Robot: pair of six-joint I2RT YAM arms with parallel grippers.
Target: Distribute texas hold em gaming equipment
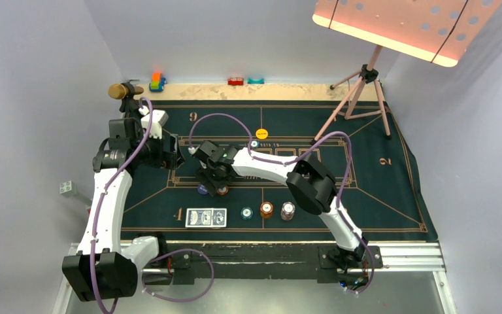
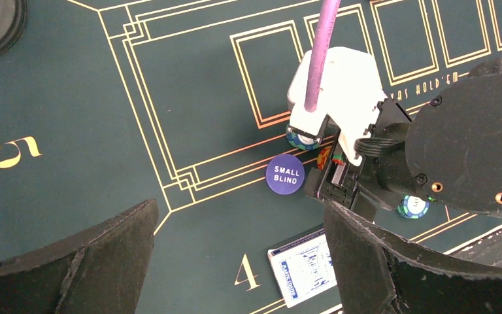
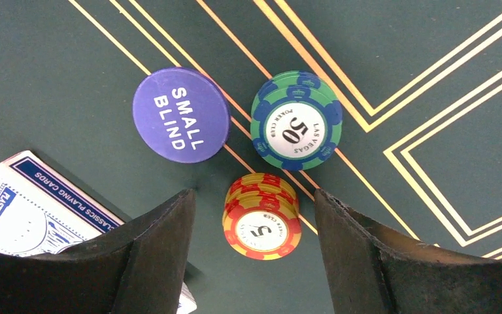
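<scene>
**Right gripper** (image 3: 253, 196): jaws apart, pointing down at the dark green felt poker mat (image 3: 431, 52).
- A short stack of red-and-yellow round chips marked 5 (image 3: 261, 226) stands on the felt in the gap between the black fingers (image 3: 144, 261). A sliver of mat shows on either side, and neither pad touches it.
- Just beyond the fingertips is a stack of green-and-blue round chips marked 50 (image 3: 296, 121), near the red stack but apart from it.
- Next to that, ahead of one finger, a flat dark blue round disc lettered SMALL BLIND (image 3: 181, 114) lies on the felt.
- Outside that same finger, and partly hidden by it, is a blue-and-white pack of playing cards (image 3: 26, 209).

**Left gripper** (image 2: 240, 206): jaws wide apart, nothing between them, held above the mat. The blue disc lies ahead of its fingertips. The pack's corner sits under the gap, close to one finger.

**Overhead view:** well behind the right jaws, toward the arm bases, is a row of three stacks.
- a teal round chip stack (image 1: 246, 213)
- an orange round chip stack (image 1: 266, 209)
- a white-and-red striped chip stack (image 1: 287, 210)

A small yellow round disc (image 1: 261, 133) lies farther out on the mat.
</scene>
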